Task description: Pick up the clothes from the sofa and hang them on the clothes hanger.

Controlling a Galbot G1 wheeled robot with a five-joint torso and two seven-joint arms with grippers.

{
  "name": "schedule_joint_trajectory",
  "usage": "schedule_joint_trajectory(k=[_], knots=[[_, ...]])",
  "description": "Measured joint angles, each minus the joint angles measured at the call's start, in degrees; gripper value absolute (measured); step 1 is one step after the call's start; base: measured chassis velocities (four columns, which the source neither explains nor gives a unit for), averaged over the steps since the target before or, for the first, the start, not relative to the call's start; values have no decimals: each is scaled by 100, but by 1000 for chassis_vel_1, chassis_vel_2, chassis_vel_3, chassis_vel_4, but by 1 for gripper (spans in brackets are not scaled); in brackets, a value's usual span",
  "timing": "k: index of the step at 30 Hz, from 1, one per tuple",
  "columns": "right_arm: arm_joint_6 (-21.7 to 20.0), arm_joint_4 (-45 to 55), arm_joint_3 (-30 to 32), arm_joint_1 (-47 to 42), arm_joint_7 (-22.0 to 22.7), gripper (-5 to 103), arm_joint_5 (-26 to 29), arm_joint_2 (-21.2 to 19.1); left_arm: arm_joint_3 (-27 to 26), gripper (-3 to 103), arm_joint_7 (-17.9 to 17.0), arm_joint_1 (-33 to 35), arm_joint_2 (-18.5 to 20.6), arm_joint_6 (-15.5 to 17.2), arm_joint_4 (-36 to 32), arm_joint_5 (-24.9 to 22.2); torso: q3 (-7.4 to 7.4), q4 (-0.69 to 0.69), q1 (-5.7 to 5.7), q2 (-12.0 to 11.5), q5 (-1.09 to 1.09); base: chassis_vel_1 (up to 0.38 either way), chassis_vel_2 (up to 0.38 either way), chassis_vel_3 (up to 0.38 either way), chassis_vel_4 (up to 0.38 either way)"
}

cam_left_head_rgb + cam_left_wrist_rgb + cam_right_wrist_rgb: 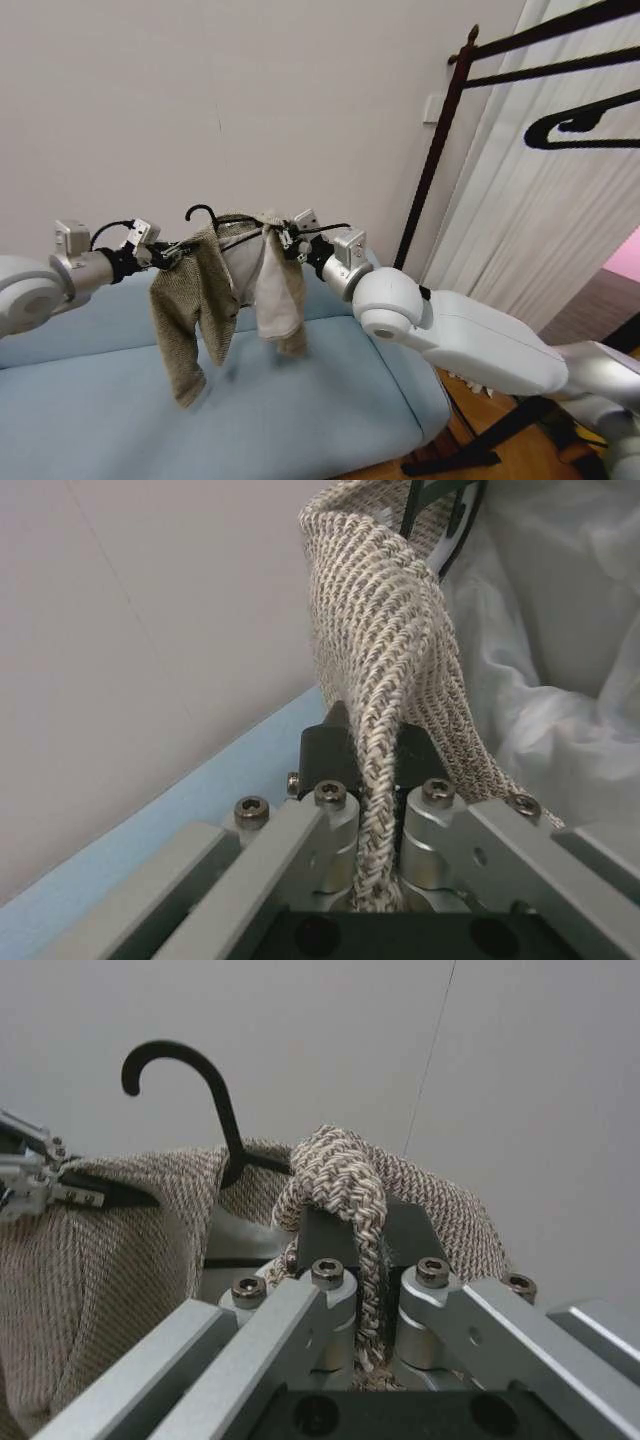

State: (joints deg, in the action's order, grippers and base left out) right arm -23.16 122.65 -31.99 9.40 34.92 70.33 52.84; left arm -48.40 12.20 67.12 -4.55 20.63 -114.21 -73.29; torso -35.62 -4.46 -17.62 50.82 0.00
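Note:
A beige knit cardigan over a white inner layer hangs on a black hanger, held in the air above the sofa. My left gripper is shut on its left shoulder; in the left wrist view the knit fabric runs pinched between the fingers. My right gripper is shut on the right shoulder; the bunched knit sits between its fingers, with the hanger hook beyond. The dark clothes rack stands at the right, with its top bars high up.
The light blue sofa spreads below the garment. An empty black hanger hangs on the rack's upper right. White curtains hang behind the rack. A plain wall stands behind the sofa. The rack's base rests on the wooden floor.

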Motion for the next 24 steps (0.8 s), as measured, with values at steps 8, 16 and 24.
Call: schedule_joint_trajectory(k=[8,16,24], knots=[[16,-528,123,487,-88,3,190,135,-3,4,223,10,-9,-80,-125,-39,0,-1,0,0,0,0,0,0,0],[46,-705,216,881,-146,3,339,234,10,4,554,28,-47,-152,-138,-39,0,-1,0,0,0,0,0,0,0],[47,-892,140,956,-328,3,20,261,36,4,972,48,-156,-202,-131,-42,0,-1,0,0,0,0,0,0,0]])
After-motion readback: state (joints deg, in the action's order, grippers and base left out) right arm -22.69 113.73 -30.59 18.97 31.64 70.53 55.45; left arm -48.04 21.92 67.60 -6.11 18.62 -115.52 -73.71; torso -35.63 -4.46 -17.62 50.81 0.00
